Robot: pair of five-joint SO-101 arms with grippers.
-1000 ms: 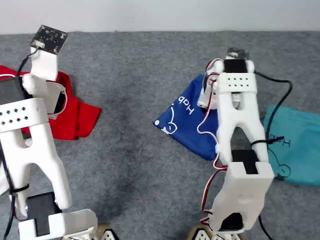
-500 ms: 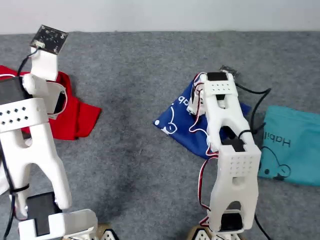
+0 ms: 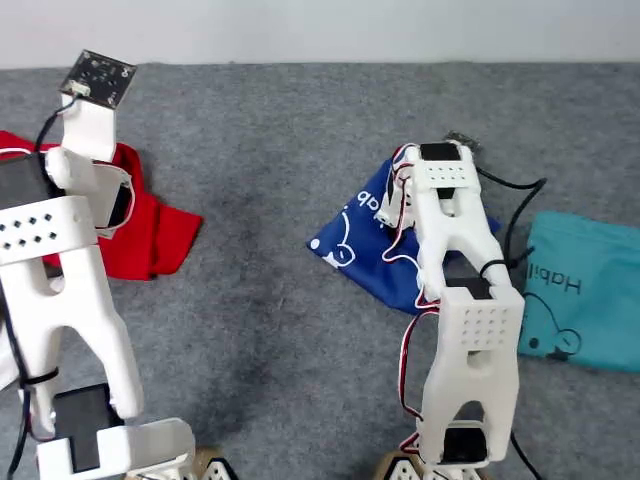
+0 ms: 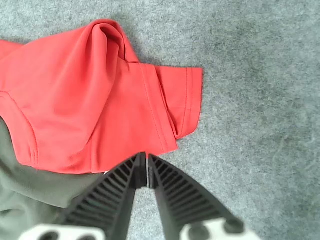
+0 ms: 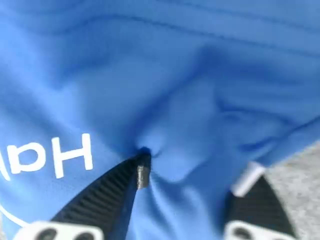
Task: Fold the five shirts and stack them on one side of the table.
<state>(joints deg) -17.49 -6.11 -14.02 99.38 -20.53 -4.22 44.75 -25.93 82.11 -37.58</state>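
Blue shirt [image 3: 362,238] lies crumpled right of the tabletop's [image 3: 250,120] centre. My right gripper [image 5: 195,175] is down on it, fingers spread, cloth bunched between them. Teal shirt [image 3: 585,290] sits at the right edge, near the blue one. Red shirt [image 3: 155,235] is at the left edge, lying over a green cloth [image 4: 20,200]. My left gripper [image 4: 148,172] hangs at the red hem, fingers pressed together, holding nothing.

I list the left arm [image 3: 60,290], lower left of the high view: white moulded links, a plate dotted with holes, black servo blocks, a black cable, and a dark square board [image 3: 98,78] at the upper left. The right arm [image 3: 465,300], right of centre, has the same white shell with red, white and black wires looped alongside. On the left gripper [image 4: 147,170] and right gripper [image 5: 195,172] I note black ribbed fingers [image 4: 175,192] on white mounts.
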